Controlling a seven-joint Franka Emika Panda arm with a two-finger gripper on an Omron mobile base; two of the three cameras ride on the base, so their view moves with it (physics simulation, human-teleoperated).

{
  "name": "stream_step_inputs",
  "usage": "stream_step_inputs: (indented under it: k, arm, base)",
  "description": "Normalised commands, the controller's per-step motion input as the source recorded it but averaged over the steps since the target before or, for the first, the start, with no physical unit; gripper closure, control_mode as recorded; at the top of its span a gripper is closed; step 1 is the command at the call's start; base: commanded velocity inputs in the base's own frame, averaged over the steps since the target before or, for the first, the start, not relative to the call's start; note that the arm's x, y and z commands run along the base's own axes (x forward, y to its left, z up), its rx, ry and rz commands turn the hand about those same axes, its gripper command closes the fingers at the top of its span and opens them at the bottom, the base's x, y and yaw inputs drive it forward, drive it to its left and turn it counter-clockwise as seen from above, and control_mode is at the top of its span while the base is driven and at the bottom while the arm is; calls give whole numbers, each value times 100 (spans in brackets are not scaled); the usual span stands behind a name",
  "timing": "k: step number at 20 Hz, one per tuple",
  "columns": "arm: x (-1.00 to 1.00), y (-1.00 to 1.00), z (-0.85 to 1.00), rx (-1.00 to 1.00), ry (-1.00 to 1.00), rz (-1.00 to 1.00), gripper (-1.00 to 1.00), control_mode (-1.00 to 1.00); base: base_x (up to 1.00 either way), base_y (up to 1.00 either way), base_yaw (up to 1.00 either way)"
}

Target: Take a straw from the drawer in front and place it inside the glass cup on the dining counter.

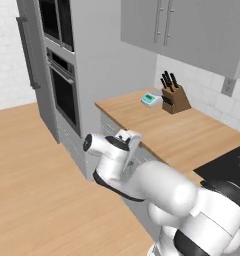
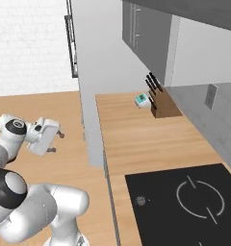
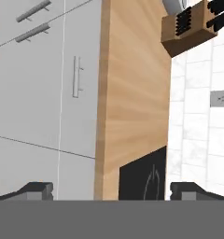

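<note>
While the gripper (image 2: 57,142) hangs at the left of the right base view, its fingers stand wide apart with nothing between them. Grey drawer fronts (image 3: 44,84) fill the upper left of the hand view beside a wood counter (image 3: 132,93), with a knife block (image 3: 191,25) at upper right

A knife block (image 1: 175,95) stands at the far end of the counter (image 1: 192,132) by the wall — a small scale (image 1: 151,99) just left of it, the cooktop (image 1: 229,167) nearer, ovens (image 1: 62,65) far left.
</note>
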Motion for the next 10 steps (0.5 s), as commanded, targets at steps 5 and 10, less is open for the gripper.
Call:
stream_step_inputs:
  k: [5, 10]
  arm:
    - [41, -7, -59, -30, 0, -7, -100, -100]
    - [28, -20, -49, -27, -4, -8, -100, -100]
  base:
    - [0, 0, 0]
    - [0, 0, 0]
